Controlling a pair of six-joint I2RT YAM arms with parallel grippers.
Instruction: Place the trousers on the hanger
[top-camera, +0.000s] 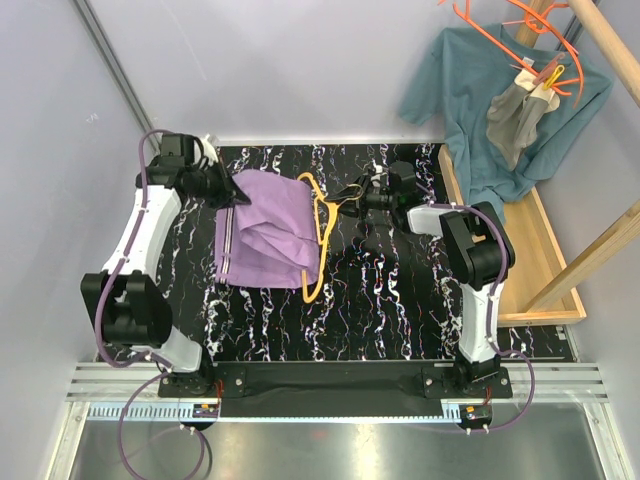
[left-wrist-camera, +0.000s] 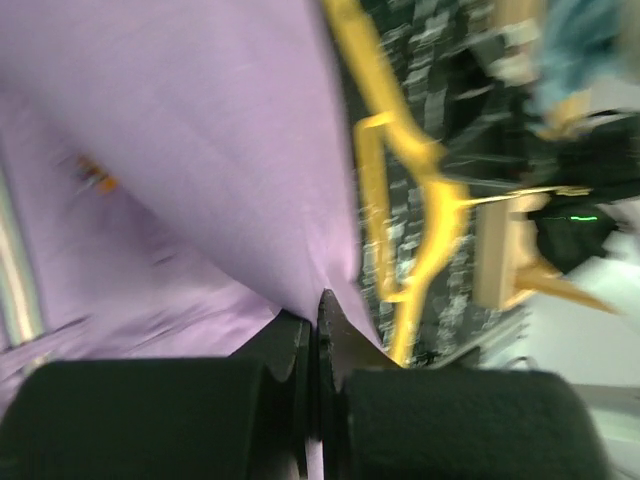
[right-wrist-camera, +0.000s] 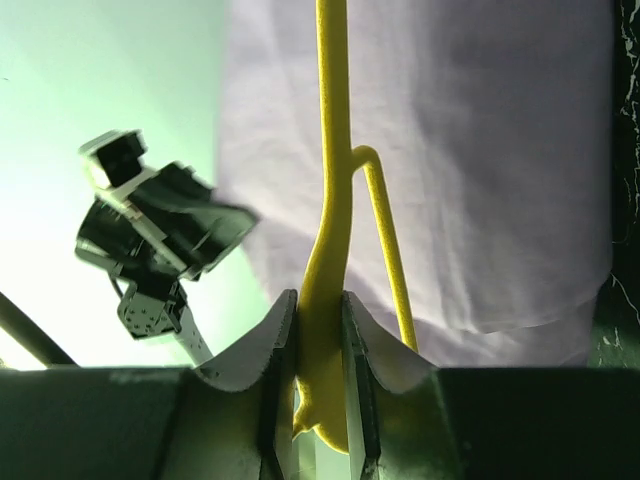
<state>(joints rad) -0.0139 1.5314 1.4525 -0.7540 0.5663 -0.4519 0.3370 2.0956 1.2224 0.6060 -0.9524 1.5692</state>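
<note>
The lilac trousers (top-camera: 268, 235) lie folded on the black marbled table, draped partly through the yellow hanger (top-camera: 322, 238). My left gripper (top-camera: 238, 198) is shut on the trousers' upper left edge; in the left wrist view the lilac cloth (left-wrist-camera: 200, 150) is pinched between the black fingers (left-wrist-camera: 345, 345), with the hanger (left-wrist-camera: 400, 160) to the right. My right gripper (top-camera: 350, 194) is shut on the hanger's neck near its hook; in the right wrist view the yellow stem (right-wrist-camera: 328, 250) runs between the pads, with the trousers (right-wrist-camera: 480, 150) behind.
A wooden rack (top-camera: 545, 250) stands at the right with a teal shirt (top-camera: 490, 95), a small grey garment (top-camera: 518, 115) and orange hangers (top-camera: 520, 35). White walls enclose the back and left. The table's near edge (top-camera: 330, 375) lies by the arm bases.
</note>
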